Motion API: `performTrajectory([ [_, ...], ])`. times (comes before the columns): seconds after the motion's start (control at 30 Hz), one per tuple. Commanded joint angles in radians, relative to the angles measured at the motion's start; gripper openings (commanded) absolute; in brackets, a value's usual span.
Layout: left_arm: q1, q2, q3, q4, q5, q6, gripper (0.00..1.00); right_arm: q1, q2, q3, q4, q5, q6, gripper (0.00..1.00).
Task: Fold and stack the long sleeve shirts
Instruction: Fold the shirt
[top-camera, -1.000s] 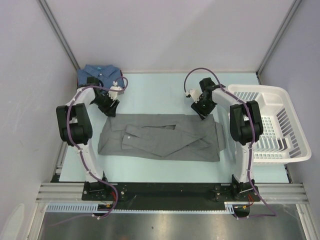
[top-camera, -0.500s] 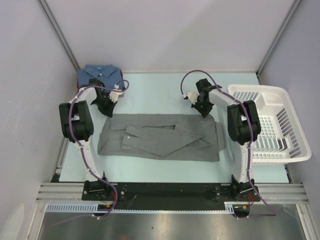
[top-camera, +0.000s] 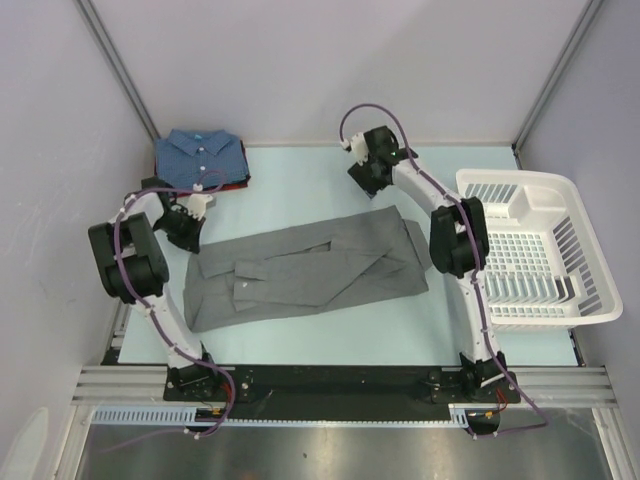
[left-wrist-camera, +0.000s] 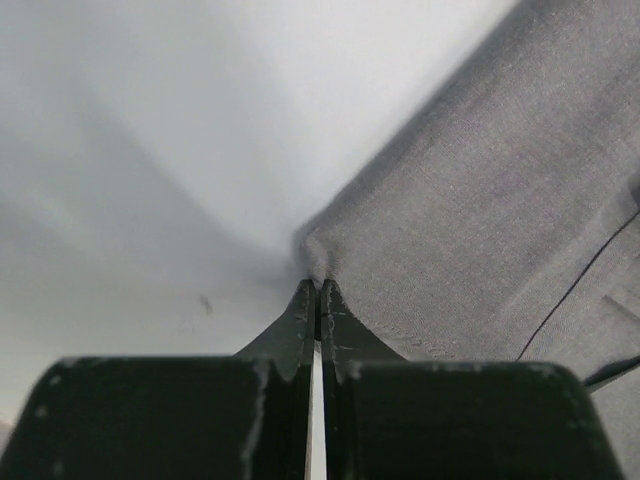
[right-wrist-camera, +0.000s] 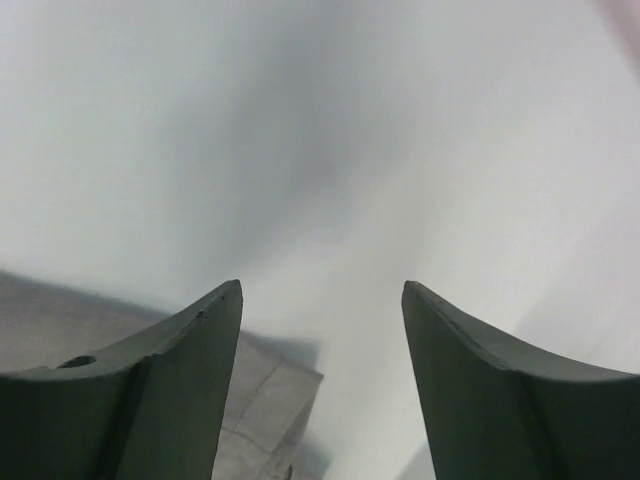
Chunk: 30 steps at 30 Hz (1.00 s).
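Clamping one corner of the grey shirt (left-wrist-camera: 480, 220) is the left gripper (left-wrist-camera: 317, 285).

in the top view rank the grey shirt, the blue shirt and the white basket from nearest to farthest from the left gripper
1. grey shirt: spread across the middle of the table, its left corner pinched in the left gripper.
2. blue shirt: folded in the far left corner, just beyond the gripper.
3. white basket: at the right edge, across the table.
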Motion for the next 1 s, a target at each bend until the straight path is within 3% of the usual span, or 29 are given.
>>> performTrajectory([
  [0.0,0.067,-0.077,-0.154,0.015,-0.083,-0.046,0.02,-0.002,-0.119,0.166,-0.042,-0.151,0.187,0.72],
  [0.13,0.095,-0.177,-0.228,0.004,-0.02,-0.02,0.25,-0.025,-0.297,-0.001,-0.128,-0.363,0.336,0.72],
  [0.17,0.096,-0.194,-0.233,0.007,0.014,-0.018,0.32,-0.031,-0.344,-0.131,-0.135,-0.427,0.364,0.7],
  [0.33,0.092,-0.257,-0.165,-0.016,0.149,0.037,0.48,-0.015,-0.576,-0.494,-0.115,-0.469,0.358,0.66],
  [0.57,0.006,-0.191,-0.056,-0.087,0.132,0.158,0.52,-0.022,-0.693,-0.715,-0.139,-0.377,0.336,0.6],
  [0.73,-0.088,-0.196,-0.056,-0.081,0.144,0.16,0.52,-0.007,-0.76,-0.86,-0.127,-0.273,0.287,0.58],
  [0.97,-0.155,-0.196,-0.036,-0.064,0.158,0.124,0.54,-0.019,-0.704,-0.942,-0.041,-0.159,0.24,0.55],
])
